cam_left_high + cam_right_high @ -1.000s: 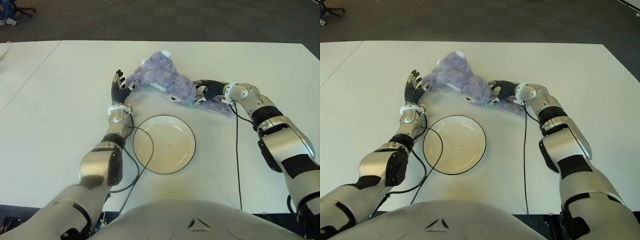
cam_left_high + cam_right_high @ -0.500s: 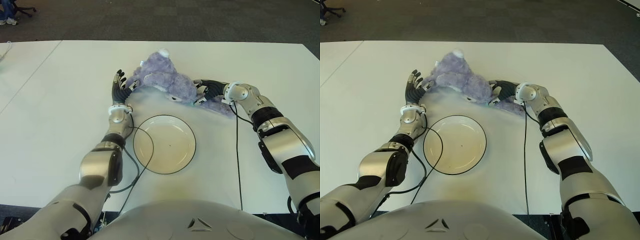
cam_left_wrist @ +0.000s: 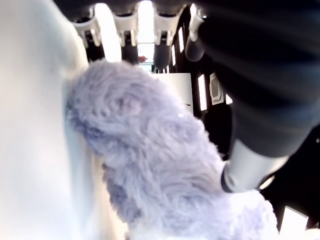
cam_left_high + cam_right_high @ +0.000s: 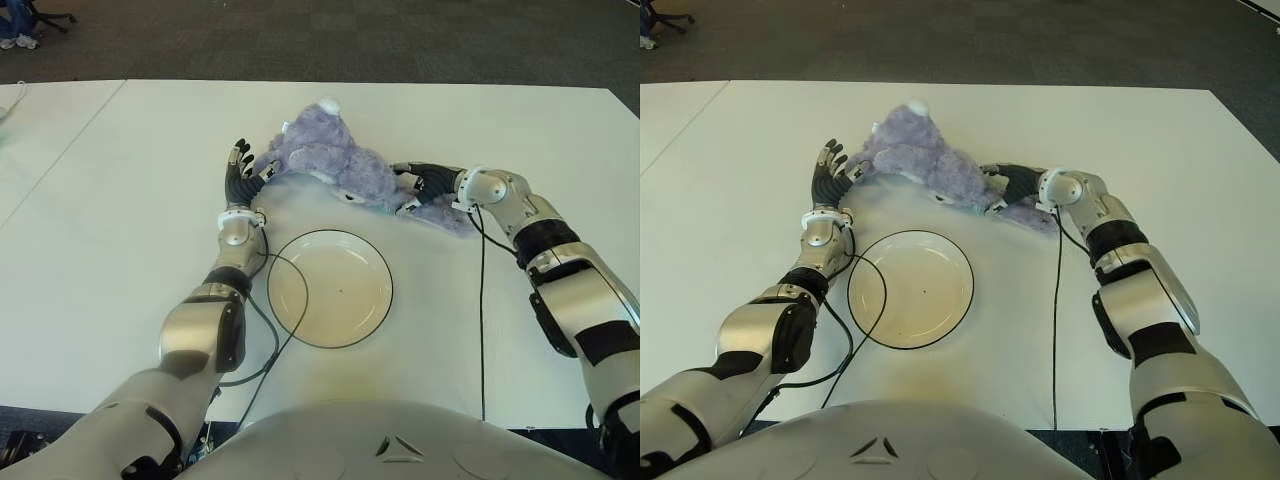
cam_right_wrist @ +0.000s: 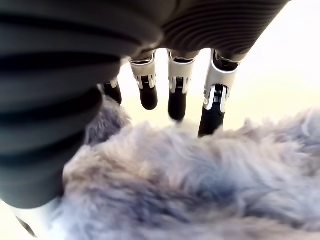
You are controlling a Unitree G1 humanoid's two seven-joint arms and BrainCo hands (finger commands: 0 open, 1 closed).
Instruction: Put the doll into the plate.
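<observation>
A purple plush doll lies on the white table, just beyond the round white plate with a dark rim. My left hand stands upright at the doll's left end, fingers spread, with a furry limb lying against the palm. My right hand reaches in from the right. Its straight fingers lie over the fur at the doll's right end, and the thumb sits beside it. Neither hand is closed on the doll. Nothing lies in the plate.
A black cable runs along the table from my right wrist toward the near edge. Another cable loops past the plate's left rim. Dark carpet lies beyond the table's far edge.
My right hand has drawn back a little to the right along the doll's end. The doll's head end has hardly shifted. My left hand has barely moved.
</observation>
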